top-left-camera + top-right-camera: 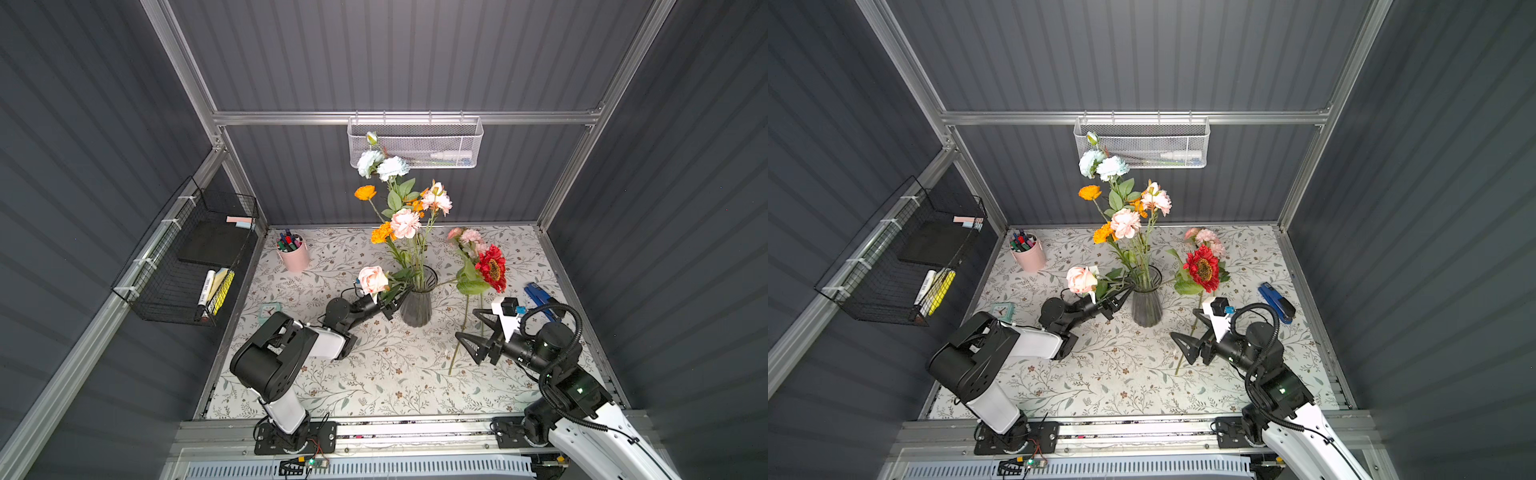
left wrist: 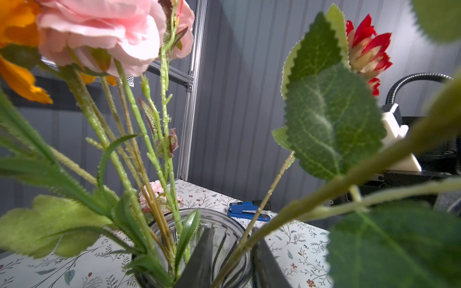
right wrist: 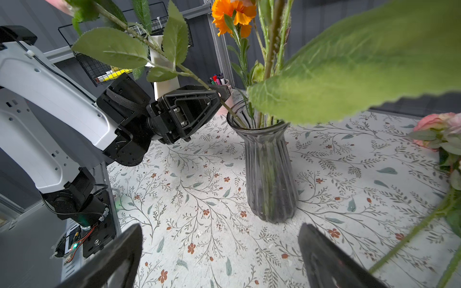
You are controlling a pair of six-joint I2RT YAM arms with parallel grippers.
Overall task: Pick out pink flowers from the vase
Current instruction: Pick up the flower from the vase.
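The dark ribbed glass vase (image 1: 417, 309) (image 1: 1147, 309) (image 3: 268, 169) stands mid-table holding pink flowers (image 1: 405, 223), orange and white blooms, and a red flower (image 1: 491, 268) leaning right. A pink rose (image 1: 372, 279) (image 1: 1081, 279) leans out to the left of the vase. My left gripper (image 1: 399, 297) (image 1: 1123, 293) (image 2: 233, 235) is at the vase mouth with its fingers narrowly either side of the rose's stem; a small gap still shows. My right gripper (image 1: 466, 323) (image 1: 1182, 323) (image 3: 219, 230) hangs wide open and empty, right of the vase. Another pink cluster (image 1: 469, 239) (image 3: 436, 124) lies on the table.
A pink cup of pens (image 1: 294, 253) stands at the back left and a small clock (image 1: 269, 311) lies near the left arm. A blue stapler (image 1: 538, 297) sits at the right. A wire basket (image 1: 187, 257) hangs on the left wall, a mesh basket (image 1: 415, 143) on the back wall.
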